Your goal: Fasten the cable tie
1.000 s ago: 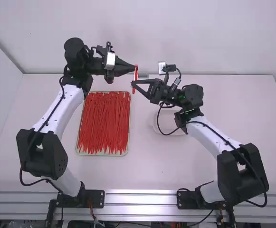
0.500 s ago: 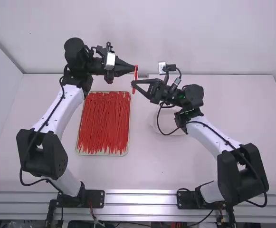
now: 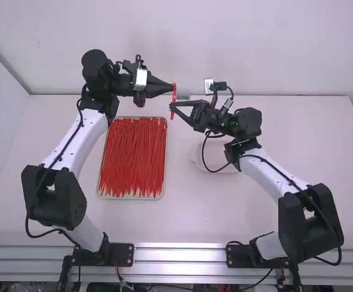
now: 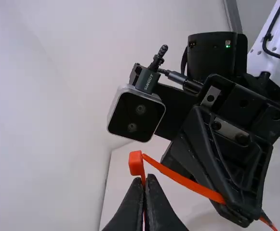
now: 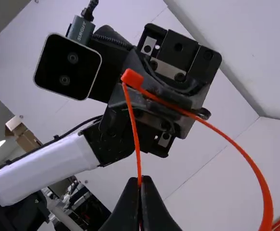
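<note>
A tray [image 3: 130,198] full of red ties [image 3: 133,155] lies on the white desk [image 3: 298,140]. Up in the air past its far corner, the left pincer [image 3: 169,90] pinches the red cable tie [image 3: 173,98] by its head. The right pincer [image 3: 174,111] pinches the strap lower down.

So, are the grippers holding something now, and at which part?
Both hold one red cable tie. The left gripper pinches it just beside its square head; the right gripper pinches it farther along its length.
</note>
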`<state>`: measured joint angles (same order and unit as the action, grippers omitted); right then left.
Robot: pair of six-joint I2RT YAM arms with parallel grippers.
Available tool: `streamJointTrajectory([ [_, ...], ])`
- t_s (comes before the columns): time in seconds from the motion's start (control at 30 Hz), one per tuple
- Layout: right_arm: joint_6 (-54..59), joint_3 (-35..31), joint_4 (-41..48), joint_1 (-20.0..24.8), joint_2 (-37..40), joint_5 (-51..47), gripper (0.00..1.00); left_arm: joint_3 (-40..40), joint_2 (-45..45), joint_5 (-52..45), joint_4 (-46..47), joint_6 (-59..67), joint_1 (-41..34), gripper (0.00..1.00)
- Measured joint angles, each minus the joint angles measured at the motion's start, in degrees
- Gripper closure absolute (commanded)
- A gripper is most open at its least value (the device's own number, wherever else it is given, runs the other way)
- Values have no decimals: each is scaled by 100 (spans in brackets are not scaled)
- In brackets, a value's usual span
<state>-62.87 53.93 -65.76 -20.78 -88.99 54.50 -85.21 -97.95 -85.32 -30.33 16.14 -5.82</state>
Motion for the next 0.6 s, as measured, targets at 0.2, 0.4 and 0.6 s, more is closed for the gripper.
streamJointTrajectory([
  [0.2, -7, 26, 68, 0, 0, 44, 100, 0, 0, 0, -9, 2, 0, 98],
  [0.4, -52, 63, 57, -90, 0, 68, 100, 0, 0, -2, -116, 0, 0, 98],
  [0.6, -129, 66, 57, -103, 0, 66, 100, 0, 0, -2, -129, 0, 0, 98],
])
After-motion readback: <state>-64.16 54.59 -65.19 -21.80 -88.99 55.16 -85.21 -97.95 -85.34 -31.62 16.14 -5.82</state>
